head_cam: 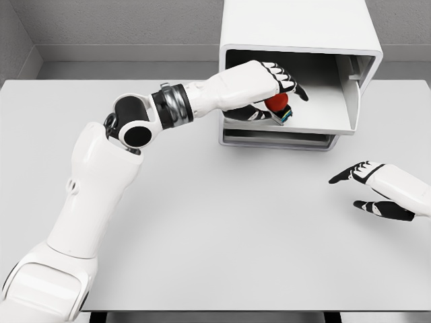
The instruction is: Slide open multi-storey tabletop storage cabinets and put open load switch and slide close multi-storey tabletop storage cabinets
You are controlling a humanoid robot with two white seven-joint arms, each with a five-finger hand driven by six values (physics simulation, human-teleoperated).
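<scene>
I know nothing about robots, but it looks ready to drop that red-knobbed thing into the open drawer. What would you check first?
1. Drawer slid open far enough: ok.
2. Left hand open around the load switch: ok, its red knob shows between the fingers.
3. Switch over the drawer floor, not the table: ok.
4. Switch touching the floor: cannot tell.
5. Right hand clear of the cabinet: ok, open above the table.
6. Lower drawer closed: ok.
</scene>
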